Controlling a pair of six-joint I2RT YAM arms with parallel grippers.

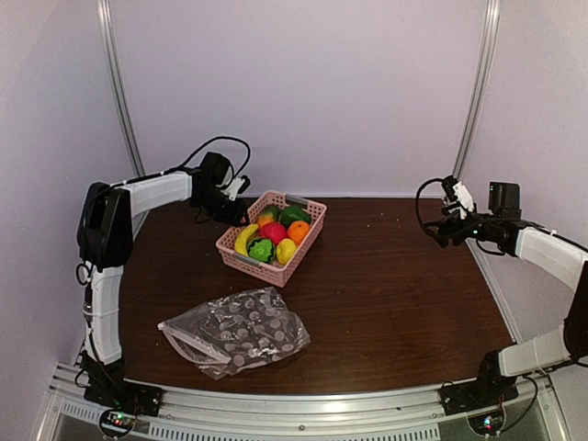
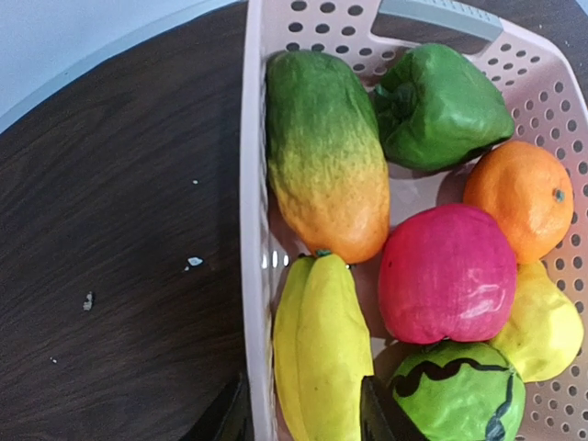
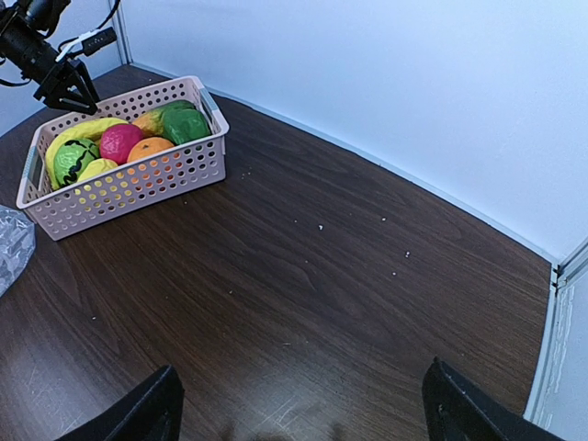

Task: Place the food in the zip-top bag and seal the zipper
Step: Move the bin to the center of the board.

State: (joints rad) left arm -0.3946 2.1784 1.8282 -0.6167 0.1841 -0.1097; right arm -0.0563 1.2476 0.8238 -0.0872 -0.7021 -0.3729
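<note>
Left wrist view crops left tool (image 2: 301,418), tips (image 2: 378,415) parted astride banana (image 2: 322,349), contact unclear; right tool (image 3: 303,409) gapes empty.

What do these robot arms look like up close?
The left arm and right arm have white links joined by chunky black joints. Black cables loop near each wrist. The left gripper and right gripper are black, each with two dark fingers.

- Little room beside the banana (image 2: 322,358): basket (image 2: 257,184) wall on one side, striped ball (image 2: 459,395) on the other.
- Open surface (image 1: 395,285) right of basket and bag (image 1: 237,331).
</note>
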